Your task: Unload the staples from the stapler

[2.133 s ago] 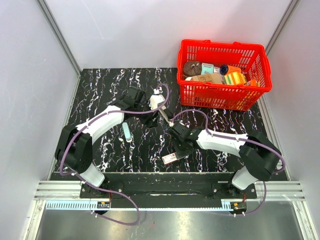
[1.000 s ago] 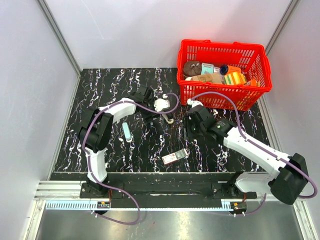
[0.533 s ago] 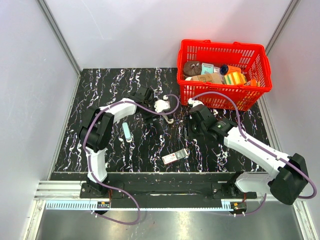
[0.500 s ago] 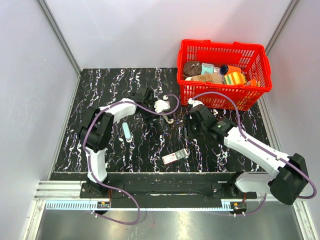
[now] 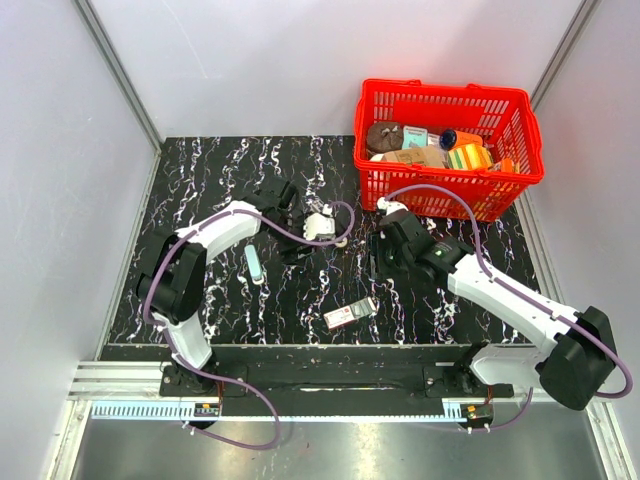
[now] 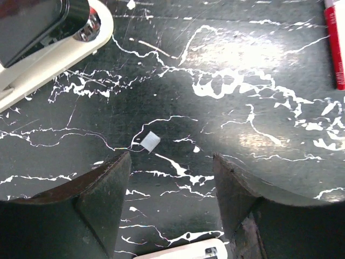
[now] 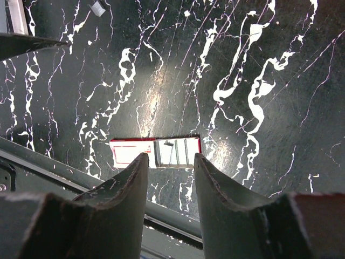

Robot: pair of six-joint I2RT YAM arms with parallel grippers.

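At the left wrist view's upper-left corner lies the stapler (image 6: 38,24) — free on the table (image 6: 253,97), outside your left gripper (image 6: 171,159), jaws wide and empty, probably poised to take it — while your right gripper (image 7: 170,156) hangs likewise parted.

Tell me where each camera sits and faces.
Top external: above, behind the bases, looking down at the table; the left arm and right arm show.
Left wrist: on left arm, facing the table; open left end effector shows.
Right wrist: on right arm, facing the table's near edge; open right end effector shows.
Shared: top and right wrist both see the red-white box.
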